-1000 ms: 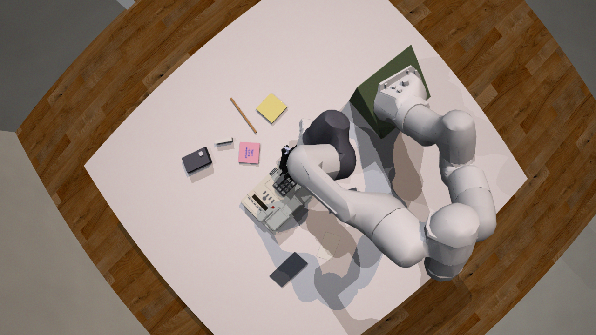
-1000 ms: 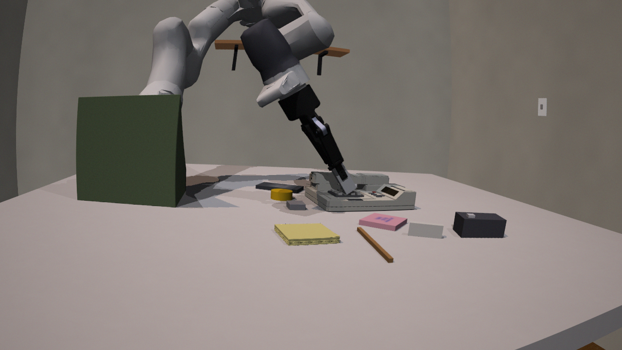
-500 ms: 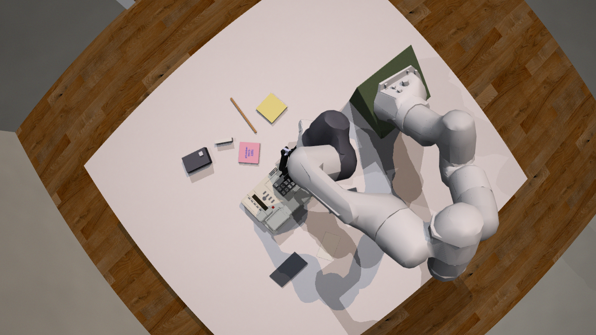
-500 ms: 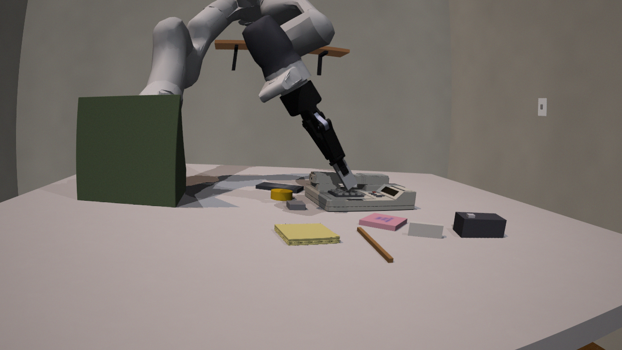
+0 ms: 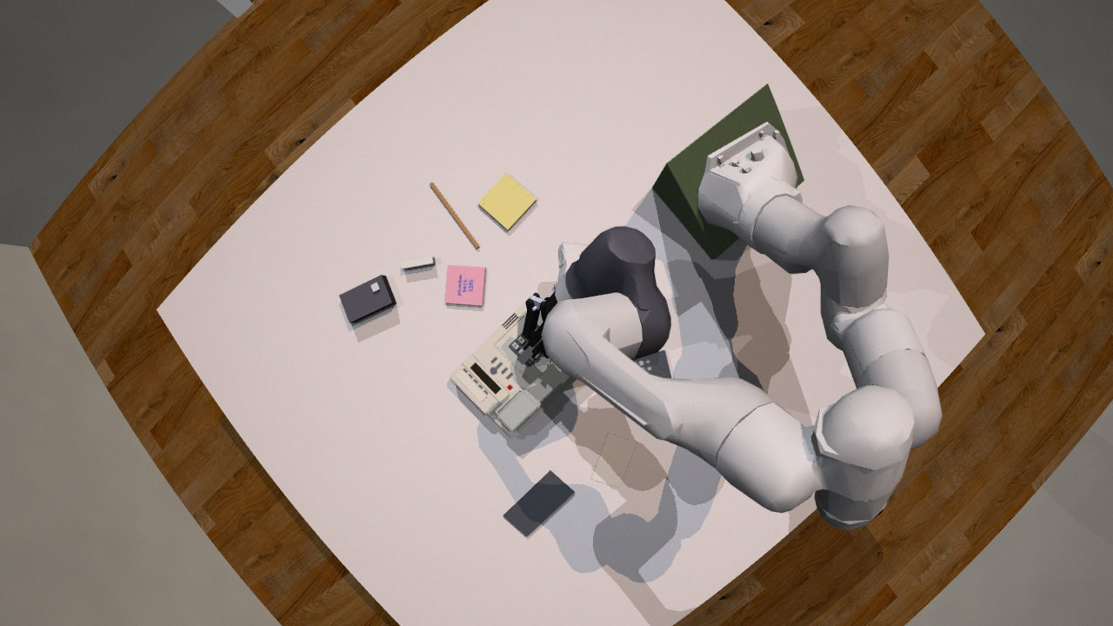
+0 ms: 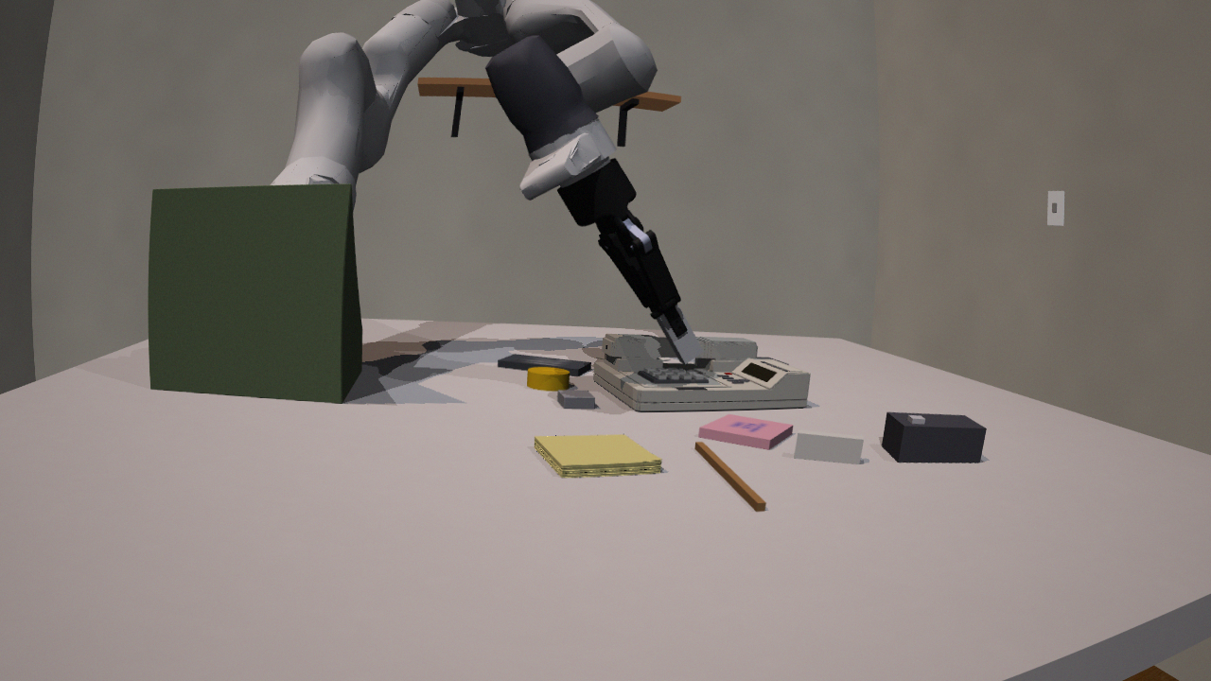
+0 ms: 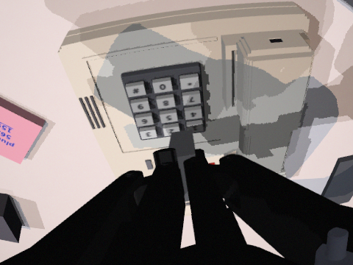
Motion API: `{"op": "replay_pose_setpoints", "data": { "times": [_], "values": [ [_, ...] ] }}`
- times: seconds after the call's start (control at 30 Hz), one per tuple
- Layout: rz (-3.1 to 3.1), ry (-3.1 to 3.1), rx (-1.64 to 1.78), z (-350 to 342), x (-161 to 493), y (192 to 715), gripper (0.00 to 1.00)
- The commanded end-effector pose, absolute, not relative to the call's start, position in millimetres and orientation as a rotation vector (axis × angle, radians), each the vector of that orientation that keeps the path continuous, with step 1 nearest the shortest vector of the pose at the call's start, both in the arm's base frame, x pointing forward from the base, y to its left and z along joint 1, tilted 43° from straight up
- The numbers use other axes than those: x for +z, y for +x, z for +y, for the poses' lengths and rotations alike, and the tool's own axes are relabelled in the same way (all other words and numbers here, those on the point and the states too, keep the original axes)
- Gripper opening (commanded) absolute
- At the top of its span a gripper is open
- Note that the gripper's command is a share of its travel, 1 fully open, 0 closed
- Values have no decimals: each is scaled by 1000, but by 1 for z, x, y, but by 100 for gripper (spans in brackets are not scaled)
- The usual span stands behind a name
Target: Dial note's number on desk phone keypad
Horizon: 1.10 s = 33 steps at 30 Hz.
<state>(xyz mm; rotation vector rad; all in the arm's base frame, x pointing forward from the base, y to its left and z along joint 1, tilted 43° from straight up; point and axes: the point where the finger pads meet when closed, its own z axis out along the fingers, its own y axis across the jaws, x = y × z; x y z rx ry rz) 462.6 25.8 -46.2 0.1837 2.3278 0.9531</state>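
The beige desk phone (image 5: 497, 373) lies mid-table, also in the side view (image 6: 701, 380) and the wrist view (image 7: 196, 88). Its handset (image 7: 270, 84) rests in the cradle beside the dark keypad (image 7: 164, 100). My gripper (image 7: 184, 148) is shut and empty. Its joined fingertips (image 6: 682, 347) point down at the near edge of the keypad, at the top row of keys. I cannot tell whether the tips touch a key. The pink note (image 5: 465, 284) (image 6: 745, 429) with blue writing lies on the table next to the phone, and at the left edge of the wrist view (image 7: 17, 135).
A yellow pad (image 5: 507, 201), a wooden pencil (image 5: 454, 216), a small grey eraser (image 5: 417, 263) and a dark box (image 5: 367, 298) lie beyond the note. A dark flat slab (image 5: 538, 502), a yellow disc (image 6: 548, 377) and a grey block (image 6: 576, 398) lie near the phone. A green block (image 6: 252, 291) stands by the arm's base.
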Motion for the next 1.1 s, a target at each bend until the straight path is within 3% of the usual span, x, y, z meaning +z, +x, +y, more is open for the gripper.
{"op": "replay_pose_setpoints", "data": {
  "times": [0.0, 1.07],
  "values": [
    [2341, 224, 957, 28, -45, 464, 0],
    [2341, 224, 957, 40, -46, 471, 0]
  ]
}}
